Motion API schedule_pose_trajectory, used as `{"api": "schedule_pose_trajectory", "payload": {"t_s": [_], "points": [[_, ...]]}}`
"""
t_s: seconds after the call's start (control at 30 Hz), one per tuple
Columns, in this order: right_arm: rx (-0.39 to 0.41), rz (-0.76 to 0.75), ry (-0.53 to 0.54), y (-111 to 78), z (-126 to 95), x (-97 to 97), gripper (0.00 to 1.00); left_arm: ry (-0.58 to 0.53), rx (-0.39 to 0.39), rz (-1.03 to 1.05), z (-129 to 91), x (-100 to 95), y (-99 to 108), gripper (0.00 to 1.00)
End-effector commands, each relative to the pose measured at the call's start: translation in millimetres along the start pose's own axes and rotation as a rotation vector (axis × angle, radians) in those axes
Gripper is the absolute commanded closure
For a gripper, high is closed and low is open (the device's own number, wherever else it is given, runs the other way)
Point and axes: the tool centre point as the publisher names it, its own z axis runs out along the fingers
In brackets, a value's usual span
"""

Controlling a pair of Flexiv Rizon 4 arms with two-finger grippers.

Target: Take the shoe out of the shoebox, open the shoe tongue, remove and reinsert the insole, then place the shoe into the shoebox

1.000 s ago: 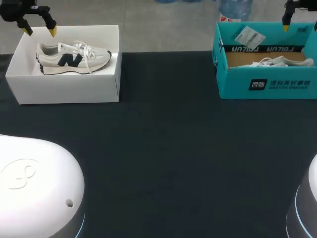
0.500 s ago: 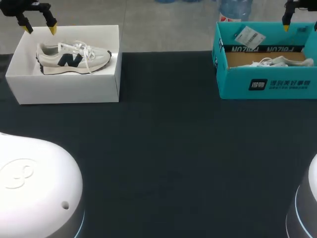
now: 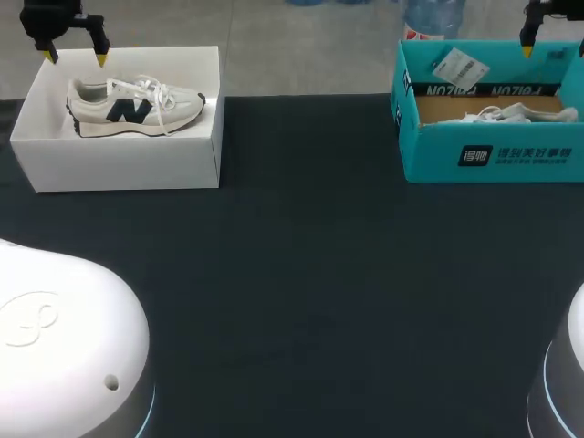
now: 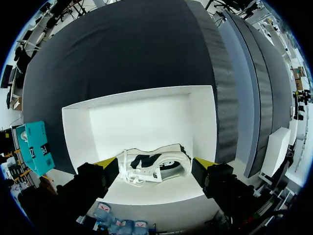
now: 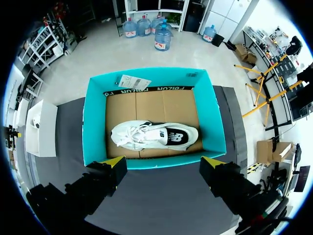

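A white and cream sneaker (image 3: 137, 105) with a dark logo stands on its sole in the white shoebox (image 3: 128, 164) at the table's far left. My left gripper (image 3: 75, 58) hangs open above the box's far left corner. In the left wrist view the sneaker (image 4: 146, 161) lies under the open left gripper (image 4: 154, 164), inside the white box (image 4: 142, 117). A second white shoe (image 5: 154, 134) lies in the teal shoebox (image 5: 93, 122) at the far right (image 3: 493, 151). My right gripper (image 5: 163, 164) hovers open and empty high above it; one fingertip (image 3: 526, 50) shows in the head view.
The dark table (image 3: 310, 274) stretches between the two boxes. A white tag (image 3: 456, 66) rests on the teal box's far rim. My arms' white bases stand at the near left (image 3: 64, 347) and near right (image 3: 566, 383).
My left arm's wrist has shifted slightly right above the white box's far corner, its fingers still open. The right arm and both shoes have not moved.
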Motion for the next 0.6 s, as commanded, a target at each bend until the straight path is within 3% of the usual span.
{"api": "schedule_pose_trajectory", "payload": {"t_s": [0.03, 0.37, 0.6], "points": [[-0.001, 0.000, 0.000, -0.5, -0.2, -0.3, 0.00, 0.004, 0.051, -0.018, 17.0, 12.0, 21.4, 0.00], [-0.001, 0.000, 0.000, -0.5, -0.2, -0.3, 0.00, 0.058, 0.093, -0.095, 61.1, 31.0, 56.0, 0.00], [-0.001, 0.000, 0.000, -0.5, -0.2, -0.3, 0.00, 0.062, 0.107, -0.137, 75.0, 40.5, 75.2, 0.00]]}}
